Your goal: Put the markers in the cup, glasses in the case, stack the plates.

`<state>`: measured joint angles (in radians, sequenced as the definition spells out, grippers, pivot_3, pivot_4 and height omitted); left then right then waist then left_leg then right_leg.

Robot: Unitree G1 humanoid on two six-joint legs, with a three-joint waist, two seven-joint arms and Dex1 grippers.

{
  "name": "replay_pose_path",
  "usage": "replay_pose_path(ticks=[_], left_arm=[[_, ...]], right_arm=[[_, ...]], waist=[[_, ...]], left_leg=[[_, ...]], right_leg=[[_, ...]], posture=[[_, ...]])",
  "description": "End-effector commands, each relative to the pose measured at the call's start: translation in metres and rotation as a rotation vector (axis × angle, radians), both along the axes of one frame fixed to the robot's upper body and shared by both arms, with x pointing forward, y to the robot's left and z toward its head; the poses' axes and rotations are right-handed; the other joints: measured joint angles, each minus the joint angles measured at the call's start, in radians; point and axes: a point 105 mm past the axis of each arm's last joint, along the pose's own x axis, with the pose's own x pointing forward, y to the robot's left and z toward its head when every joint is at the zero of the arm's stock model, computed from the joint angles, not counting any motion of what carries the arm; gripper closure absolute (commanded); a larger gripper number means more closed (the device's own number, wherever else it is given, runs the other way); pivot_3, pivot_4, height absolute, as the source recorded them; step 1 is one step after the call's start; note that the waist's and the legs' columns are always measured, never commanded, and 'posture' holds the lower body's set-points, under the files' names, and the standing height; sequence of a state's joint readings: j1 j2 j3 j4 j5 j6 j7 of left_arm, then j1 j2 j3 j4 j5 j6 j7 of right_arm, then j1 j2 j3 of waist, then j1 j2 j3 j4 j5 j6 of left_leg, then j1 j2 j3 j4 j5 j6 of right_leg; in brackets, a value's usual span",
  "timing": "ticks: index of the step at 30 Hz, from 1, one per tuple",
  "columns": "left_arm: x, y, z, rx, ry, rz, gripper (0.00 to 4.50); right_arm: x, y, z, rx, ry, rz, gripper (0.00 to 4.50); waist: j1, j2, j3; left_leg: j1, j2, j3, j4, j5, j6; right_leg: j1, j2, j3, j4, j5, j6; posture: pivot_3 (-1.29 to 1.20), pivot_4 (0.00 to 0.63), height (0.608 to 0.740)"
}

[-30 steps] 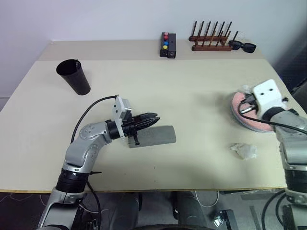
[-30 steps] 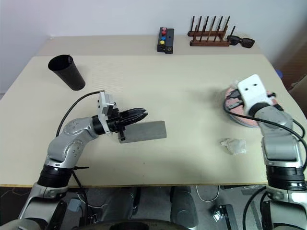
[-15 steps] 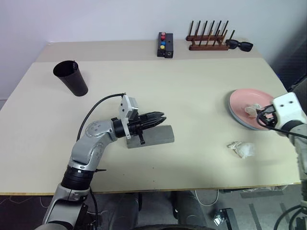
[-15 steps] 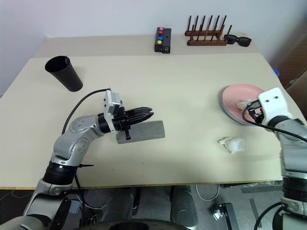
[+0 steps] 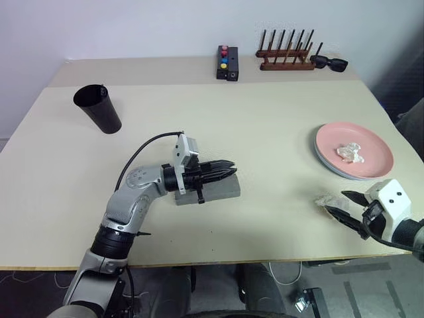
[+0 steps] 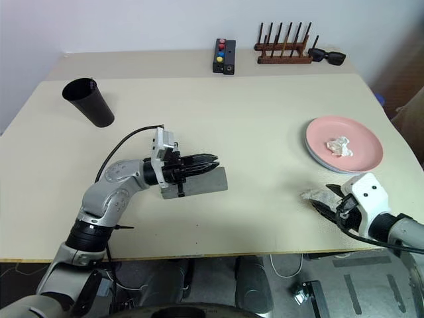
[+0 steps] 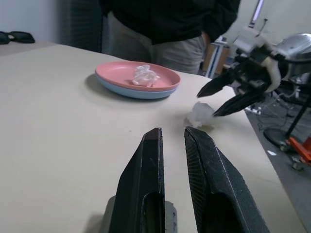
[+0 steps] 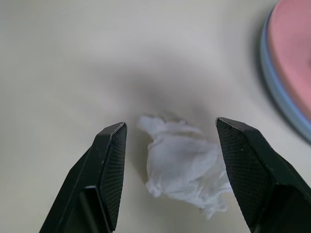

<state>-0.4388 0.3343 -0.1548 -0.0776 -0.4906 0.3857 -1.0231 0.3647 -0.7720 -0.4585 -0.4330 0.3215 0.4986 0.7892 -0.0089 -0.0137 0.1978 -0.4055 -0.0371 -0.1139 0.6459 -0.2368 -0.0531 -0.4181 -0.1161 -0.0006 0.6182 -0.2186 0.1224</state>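
Beige table runs wide before us, with one black cup standing upright near its far left corner. We count two plates, pink stacked on blue, near the right edge, with one crumpled tissue on the pink one. A second tissue wad lies on the table near the front right edge. One grey case lies closed at mid-table. Along the back sit one button box, one wooden rack and one pair of black sunglasses. Between cup, case and plates we see broad bare tabletop.

Our left gripper reaches level over the case, pointing right, its fingers narrowly parted and holding nothing. Our right gripper comes in low at the front right edge, fingers spread wide on either side of the wad, not touching it.
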Motion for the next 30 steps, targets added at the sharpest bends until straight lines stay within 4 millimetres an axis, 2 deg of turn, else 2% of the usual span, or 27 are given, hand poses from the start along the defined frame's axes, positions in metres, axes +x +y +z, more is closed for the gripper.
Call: replay_pose_path(ticks=[1, 3, 6, 10, 12, 16, 18, 21, 24, 29, 30], left_arm=[[-0.001, -0.003, 0.008, -0.009, -0.034, -0.019, 3.83], [-0.001, -0.003, 0.007, -0.008, -0.033, -0.019, 3.83], [-0.001, -0.001, 0.007, -0.006, -0.033, -0.009, 3.83], [-0.001, 0.0, 0.006, -0.006, -0.032, -0.001, 3.83], [-0.001, 0.001, 0.006, -0.007, -0.031, 0.004, 3.83], [0.0, 0.002, 0.006, -0.006, -0.034, 0.018, 3.83], [0.001, 0.003, 0.006, -0.006, -0.036, 0.022, 3.83], [0.002, 0.004, 0.006, -0.007, -0.038, 0.032, 3.83], [0.003, 0.005, 0.007, -0.01, -0.04, 0.045, 3.83], [0.004, 0.008, 0.006, -0.005, -0.047, 0.071, 3.83], [0.004, 0.01, 0.007, -0.004, -0.049, 0.082, 3.83]], right_arm=[[0.007, -0.007, -0.008, -0.07, -0.027, -0.047, 1.57], [0.009, -0.012, -0.015, -0.109, -0.021, -0.059, 1.57], [0.011, -0.015, -0.017, -0.119, -0.028, -0.066, 2.38], [0.015, -0.013, -0.013, -0.119, -0.042, -0.047, 4.44], [0.019, -0.013, -0.007, -0.125, -0.071, -0.04, 4.48], [0.043, -0.007, 0.036, -0.049, -0.266, -0.073, 4.48], [0.057, -0.012, 0.054, -0.055, -0.35, -0.119, 4.48], [0.082, -0.033, 0.072, -0.091, -0.423, -0.256, 4.48], [0.105, -0.039, 0.065, -0.109, -0.409, -0.313, 4.48], [0.129, -0.049, 0.05, -0.088, -0.373, -0.369, 4.48], [0.132, -0.049, 0.049, -0.075, -0.37, -0.371, 3.8]], waist=[[0.0, 0.0, 0.0], [0.001, 0.0, 0.0], [0.001, 0.0, 0.0], [0.001, 0.0, 0.0], [0.001, 0.0, 0.0], [-0.005, 0.0, 0.0], [-0.005, 0.0, 0.0], [0.0, 0.0, 0.0], [0.003, 0.0, 0.0], [-0.003, 0.0, 0.0], [-0.003, 0.001, 0.0]], left_leg=[[0.0, 0.0, 0.0, 0.0, 0.0, 0.0], [-0.001, 0.0, 0.0, 0.0, 0.0, 0.0], [0.0, 0.0, 0.0, 0.0, 0.0, 0.0], [0.0, 0.0, 0.0, 0.0, 0.0, 0.0], [0.0, 0.0, 0.0, 0.0, 0.0, 0.0], [0.001, 0.0, 0.0, 0.0, 0.0, 0.0], [0.001, 0.0, 0.0, 0.0, 0.0, 0.0], [0.001, 0.0, -0.001, 0.0, 0.0, 0.0], [0.0, -0.001, -0.001, 0.0, 0.0, 0.0], [0.0, -0.001, -0.001, -0.001, 0.0, 0.0], [0.0, -0.001, 0.0, -0.001, 0.0, 0.0]], right_leg=[[0.0, 0.0, 0.0, -0.001, 0.0, 0.0], [0.0, 0.0, 0.0, -0.001, 0.001, -0.001], [0.001, 0.0, 0.0, -0.001, 0.0, -0.001], [0.001, 0.0, 0.0, -0.002, 0.001, -0.001], [0.001, 0.0, 0.0, -0.002, 0.001, 0.0], [0.001, 0.0, 0.0, -0.002, 0.001, 0.0], [0.001, 0.0, 0.0, -0.001, 0.001, 0.0], [0.002, 0.0, 0.0, -0.002, 0.001, -0.001], [0.002, 0.0, 0.0, -0.003, 0.001, 0.0], [0.002, 0.0, 0.0, -0.003, 0.001, 0.0], [0.002, 0.0, 0.0, -0.003, 0.001, 0.0]], posture=[[0.0, 0.15, 0.739], [0.0, 0.15, 0.739], [0.0, 0.15, 0.739], [0.0, 0.15, 0.739], [0.0, 0.15, 0.739], [0.0, 0.15, 0.739], [0.0, 0.15, 0.739], [0.0, 0.15, 0.739], [0.0, 0.15, 0.739], [0.0, 0.15, 0.739], [0.0, 0.15, 0.739]])
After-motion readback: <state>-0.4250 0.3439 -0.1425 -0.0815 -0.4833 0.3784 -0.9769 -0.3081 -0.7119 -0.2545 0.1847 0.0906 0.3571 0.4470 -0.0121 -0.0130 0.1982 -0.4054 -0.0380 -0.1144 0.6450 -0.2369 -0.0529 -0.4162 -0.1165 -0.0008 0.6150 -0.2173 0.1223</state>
